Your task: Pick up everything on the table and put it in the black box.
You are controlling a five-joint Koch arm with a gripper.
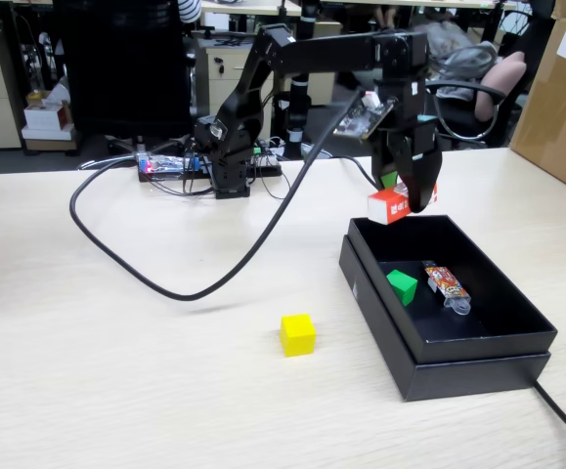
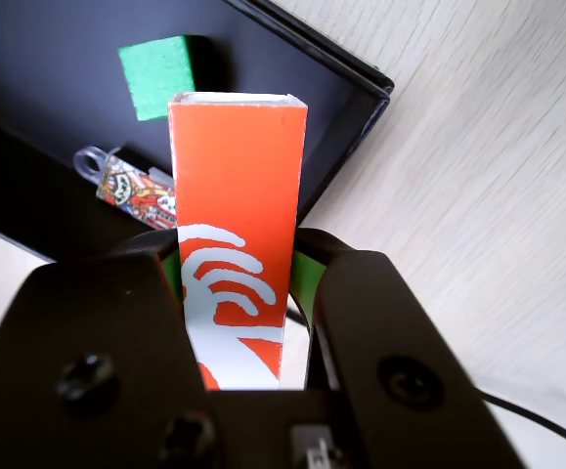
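My gripper (image 1: 405, 195) is shut on the red carton with white swirl print (image 1: 389, 206), and holds it in the air above the far left corner of the black box (image 1: 458, 354). In the wrist view the red carton (image 2: 239, 176) stands between my jaws (image 2: 236, 269), over the box's rim (image 2: 351, 68). The green cube (image 1: 401, 286) lies inside the box and also shows in the wrist view (image 2: 155, 76). The yellow cube (image 1: 297, 334) sits on the beige table (image 1: 116, 371), left of the box.
A small clear plastic trinket with a colourful print lies inside the box beside the green cube, also in the wrist view (image 2: 131, 188). A thick black cable (image 1: 165, 283) loops across the table. The arm's base (image 1: 229, 166) stands at the far edge. A tan cardboard carton (image 1: 561, 98) stands at the far right.
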